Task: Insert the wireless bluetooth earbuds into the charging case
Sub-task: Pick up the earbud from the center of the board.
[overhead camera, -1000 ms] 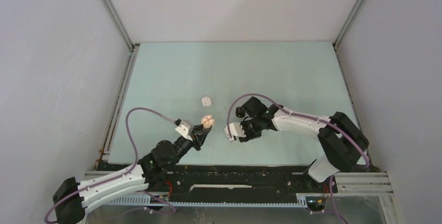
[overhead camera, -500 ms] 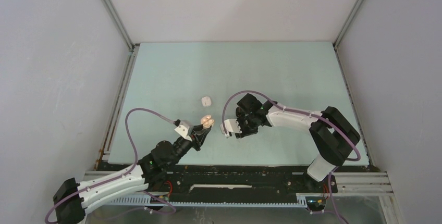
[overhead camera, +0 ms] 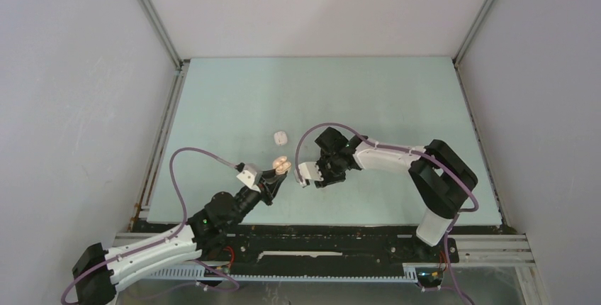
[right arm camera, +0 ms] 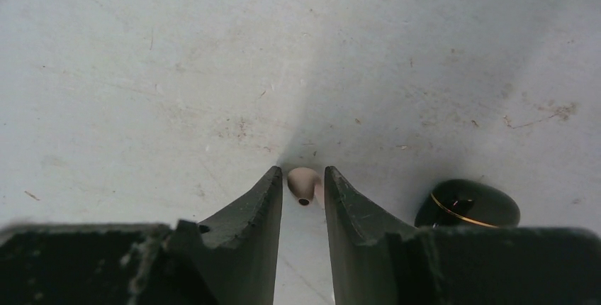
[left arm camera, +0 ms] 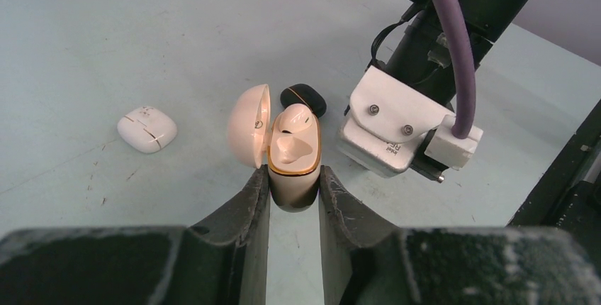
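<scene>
Between the fingertips of the right hand (right arm camera: 303,177), an earbud (right arm camera: 304,186) is sitting on the surface, not yet pinched. Close by, the left hand (left arm camera: 294,177) is clamping the open charging case (left arm camera: 295,167), a second earbud (left arm camera: 290,147) lying inside. Beside the right hand, a black case (right arm camera: 468,203) is resting on the surface (right arm camera: 212,71).

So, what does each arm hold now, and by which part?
Left gripper: the open charging case, by its base. Right gripper: nothing yet.

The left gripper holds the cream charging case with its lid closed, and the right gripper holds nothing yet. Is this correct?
No: the lid is open, as the left wrist view shows. Otherwise right: the left gripper holds the cream charging case, the right gripper nothing yet.
</scene>
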Robot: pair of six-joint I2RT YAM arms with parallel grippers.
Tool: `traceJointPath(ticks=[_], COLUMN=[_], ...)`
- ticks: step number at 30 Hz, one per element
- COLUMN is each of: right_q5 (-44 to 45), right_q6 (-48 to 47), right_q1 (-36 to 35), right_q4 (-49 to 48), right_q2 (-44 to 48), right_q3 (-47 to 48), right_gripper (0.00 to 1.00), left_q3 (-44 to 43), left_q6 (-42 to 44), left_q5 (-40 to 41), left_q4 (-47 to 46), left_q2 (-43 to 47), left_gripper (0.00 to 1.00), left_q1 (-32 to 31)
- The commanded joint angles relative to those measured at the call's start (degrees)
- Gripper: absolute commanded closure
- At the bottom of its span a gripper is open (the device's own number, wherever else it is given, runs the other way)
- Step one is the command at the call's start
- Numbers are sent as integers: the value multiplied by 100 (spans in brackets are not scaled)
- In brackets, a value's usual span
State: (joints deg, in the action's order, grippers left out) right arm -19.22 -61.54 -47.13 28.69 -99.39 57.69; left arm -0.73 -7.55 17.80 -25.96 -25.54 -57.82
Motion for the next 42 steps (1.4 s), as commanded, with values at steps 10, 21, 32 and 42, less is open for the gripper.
traceJointPath(ticks=[10,21,32,42], right_q5=[318,305,-815,-2990], right_q6=[-17,110,913,2240], right_q1=[-62,-43,27,482], right_q4=[87,642,1368,1574], right_q2=[-322,-614,219,1672], right_q3=[244,532,992,999], right_gripper=[69,80,89,99], left_q3=[38,38,-64,-42], left_q6=[-87,-102,-28,-99], left_q5=[90,68,38,-35], left_q4=[-125,-94,-108,-663], left_q2=[136,146,-126,-476], left_gripper=[100,100,100,100], left_q1=[19,15,16,17])
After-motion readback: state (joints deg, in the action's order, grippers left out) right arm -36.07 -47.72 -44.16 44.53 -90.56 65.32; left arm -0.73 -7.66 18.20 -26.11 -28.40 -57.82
